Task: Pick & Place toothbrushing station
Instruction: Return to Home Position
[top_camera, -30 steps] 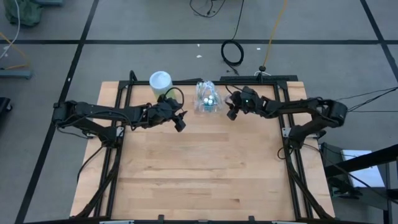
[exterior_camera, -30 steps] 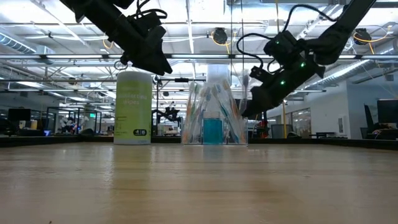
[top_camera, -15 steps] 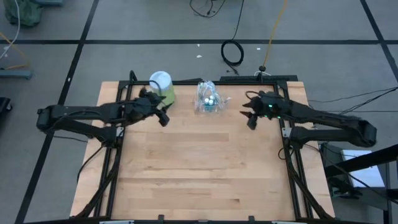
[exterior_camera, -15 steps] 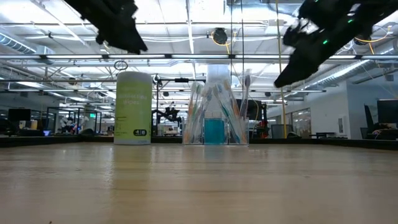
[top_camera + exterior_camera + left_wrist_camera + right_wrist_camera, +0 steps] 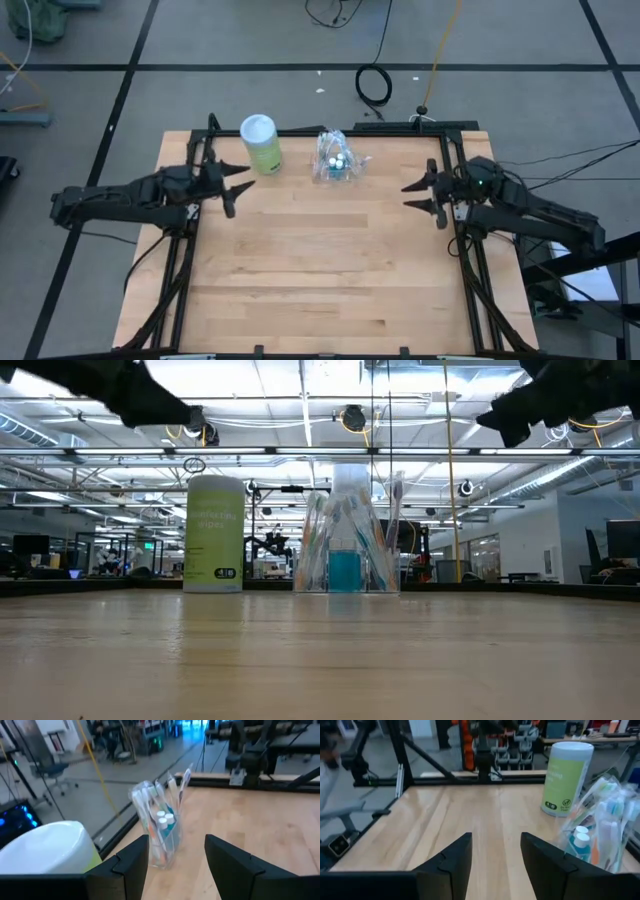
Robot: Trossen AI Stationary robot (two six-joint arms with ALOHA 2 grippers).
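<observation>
Over the left edge of the worktop [image 5: 320, 270], the left end effector [image 5: 236, 190] hovers with its fingers part open and nothing between them. The right end effector [image 5: 412, 196] hovers over the right edge, likewise part open and empty. Both point inward and stand well apart from the organizer [image 5: 334, 160].

The organizer stands upright near the rear edge of the worktop, about midway between the arms. It holds the toothbrushes [image 5: 184, 776], heads up and fanned outward, and the tubes [image 5: 162, 821] at its centre.

Handling, by judgement:
- Organizer: light, thin clear plastic that probably flexes under pressure and is slippery. Its tall, splayed load makes it likely to tip. Take hold low on the body, with moderate force.
- Toothbrushes: light, stiff and slim. Grip one handle above the rim and draw it straight up.
- Tubes: small and soft. They sit deep among the handles and are hard to reach.

Obstructions:
- A green canister [image 5: 260, 142] with a white lid stands just beside the organizer on the left arm's side, not touching it. It narrows the left arm's approach.
- The right arm's approach across the worktop shows no obstacle.
</observation>
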